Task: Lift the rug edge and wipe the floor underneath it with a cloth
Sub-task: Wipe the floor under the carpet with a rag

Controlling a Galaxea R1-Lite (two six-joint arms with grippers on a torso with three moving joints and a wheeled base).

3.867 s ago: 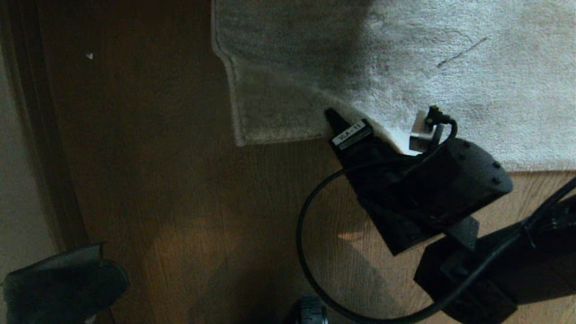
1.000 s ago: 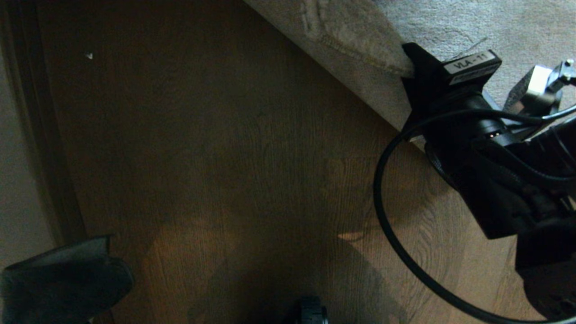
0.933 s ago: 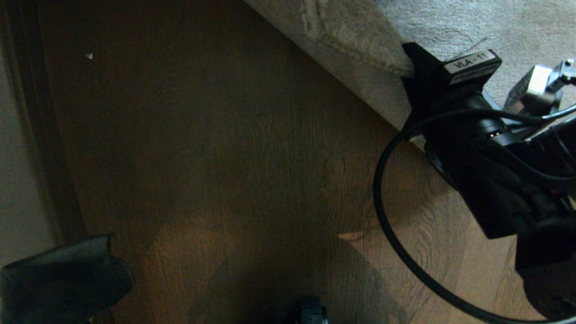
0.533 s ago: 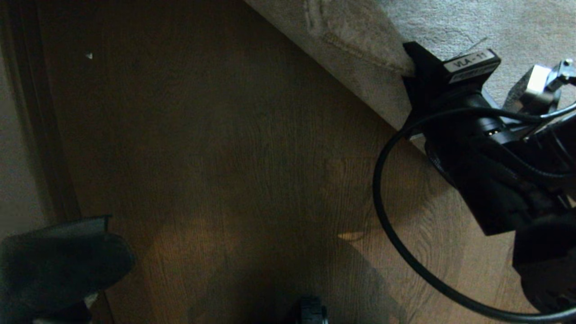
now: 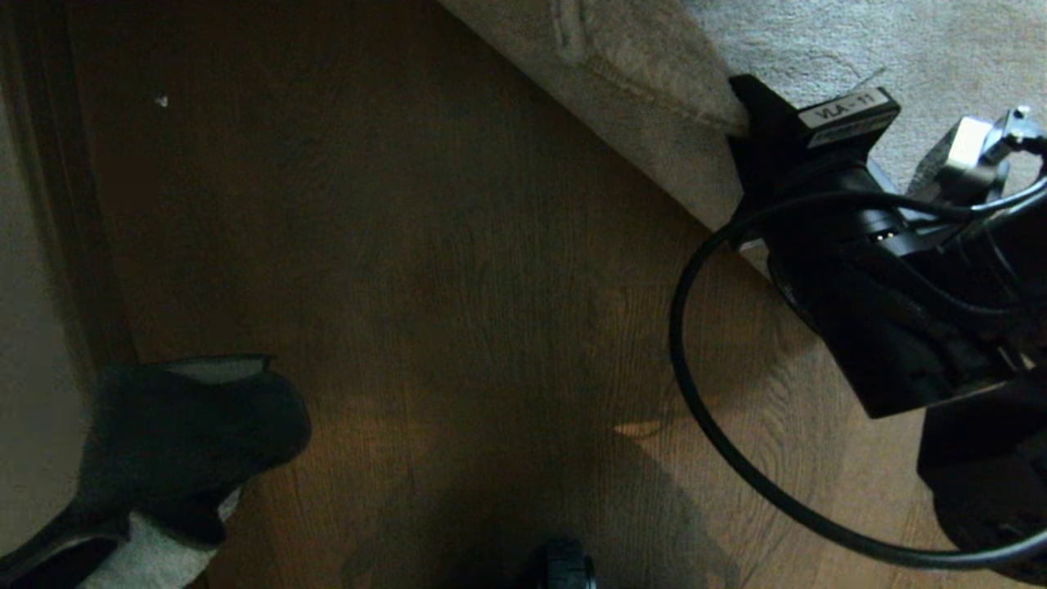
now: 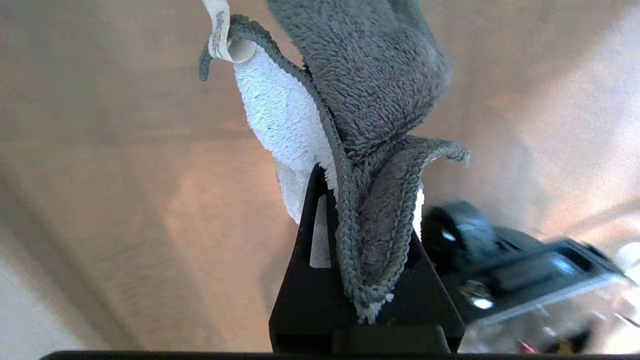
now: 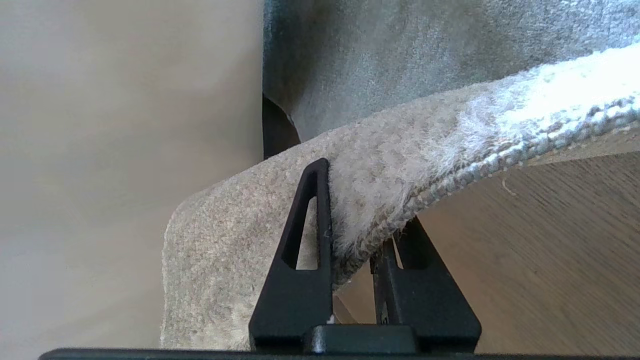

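Observation:
The grey-beige rug (image 5: 818,41) lies across the top right, its corner folded back so the rug edge (image 5: 646,139) runs diagonally. My right gripper (image 5: 748,114) is shut on the rug edge (image 7: 450,165) and holds it raised off the floor (image 7: 550,240). Bare brown floor (image 5: 458,286) shows where the rug was pulled back. At the lower left, the cloth (image 5: 188,425), dark with a white part, covers my left gripper. In the left wrist view the left gripper (image 6: 367,200) is shut on the cloth (image 6: 370,90), which hangs above the planks.
A dark skirting strip (image 5: 49,204) and a pale wall (image 5: 24,368) bound the left side. A black cable (image 5: 687,393) loops from the right arm over the floor. A wheel of my base (image 5: 564,568) sits at the bottom edge. A white speck (image 5: 162,101) lies on the planks.
The cloth in my left gripper has moved up and to the right, further into the head view. The right gripper keeps the rug edge where it was a second ago.

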